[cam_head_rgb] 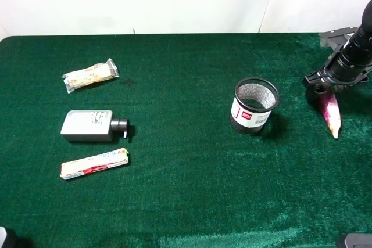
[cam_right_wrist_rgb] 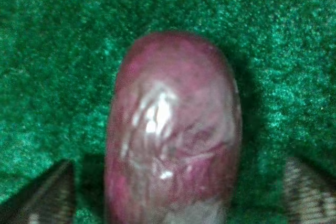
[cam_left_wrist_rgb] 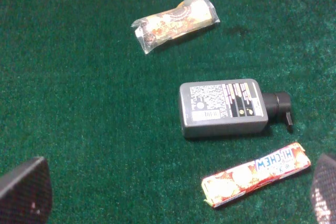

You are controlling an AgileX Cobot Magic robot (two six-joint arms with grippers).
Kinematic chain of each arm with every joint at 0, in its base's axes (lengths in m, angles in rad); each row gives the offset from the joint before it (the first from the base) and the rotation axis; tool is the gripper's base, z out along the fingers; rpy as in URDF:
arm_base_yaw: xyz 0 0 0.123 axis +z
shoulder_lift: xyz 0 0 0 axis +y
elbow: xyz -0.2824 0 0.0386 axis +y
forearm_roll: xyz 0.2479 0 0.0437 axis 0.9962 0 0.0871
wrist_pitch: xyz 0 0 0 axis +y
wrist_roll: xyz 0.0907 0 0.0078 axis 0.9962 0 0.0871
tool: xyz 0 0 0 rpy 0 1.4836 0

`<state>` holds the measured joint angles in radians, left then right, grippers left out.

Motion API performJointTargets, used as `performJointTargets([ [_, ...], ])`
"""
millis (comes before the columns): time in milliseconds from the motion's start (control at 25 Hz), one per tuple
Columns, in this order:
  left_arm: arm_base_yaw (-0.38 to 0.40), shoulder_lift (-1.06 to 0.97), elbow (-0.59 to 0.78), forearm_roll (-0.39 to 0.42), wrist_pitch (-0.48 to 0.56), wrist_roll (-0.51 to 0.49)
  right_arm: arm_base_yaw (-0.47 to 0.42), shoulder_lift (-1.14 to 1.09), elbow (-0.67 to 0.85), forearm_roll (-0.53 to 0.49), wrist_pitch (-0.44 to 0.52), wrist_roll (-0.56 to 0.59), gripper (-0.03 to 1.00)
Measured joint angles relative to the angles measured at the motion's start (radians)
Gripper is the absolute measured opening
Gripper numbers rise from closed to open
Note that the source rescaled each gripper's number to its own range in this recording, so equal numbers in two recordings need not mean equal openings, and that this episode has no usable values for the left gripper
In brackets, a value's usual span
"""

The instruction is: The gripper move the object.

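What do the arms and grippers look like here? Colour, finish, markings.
Right arm: black, ribbed cylindrical links. Right gripper: black, bulky, with dark fingers bearing woven-textured pads. Left gripper: dark grey fingertips, one mesh-textured. No markings or cables discernible.

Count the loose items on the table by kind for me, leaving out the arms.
wrapped snack bars: 2
grey bottle: 1
mesh cup: 1
purple vegetable: 1
Total: 5
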<state>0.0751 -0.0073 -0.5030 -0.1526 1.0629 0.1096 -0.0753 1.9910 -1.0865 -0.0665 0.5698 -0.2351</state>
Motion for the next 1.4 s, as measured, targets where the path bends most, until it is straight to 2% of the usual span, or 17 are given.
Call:
performJointTargets([
  [80,0.000,0.000,0.000,0.000,0.000,0.000,0.000,0.000,0.000,0.001,0.001,0.000,0.88],
  [360,0.000,0.000,0.000,0.000,0.000,0.000,0.000,-0.045,0.000,0.002,0.004,0.027,0.97],
  [680,0.000,0.000,0.000,0.000,0.000,0.000,0.000,-0.242,0.000,-0.042,0.062,0.130,1.00],
  [880,0.000,0.000,0.000,0.000,0.000,0.000,0.000,-0.414,0.000,-0.039,0.174,0.169,1.00],
  [1120,0.000,0.000,0.000,0.000,0.000,0.000,0.000,-0.655,0.036,0.025,0.329,0.157,1.00],
  [1400,0.000,0.000,0.000,0.000,0.000,0.000,0.000,-0.951,0.139,0.056,0.573,0.154,1.00],
])
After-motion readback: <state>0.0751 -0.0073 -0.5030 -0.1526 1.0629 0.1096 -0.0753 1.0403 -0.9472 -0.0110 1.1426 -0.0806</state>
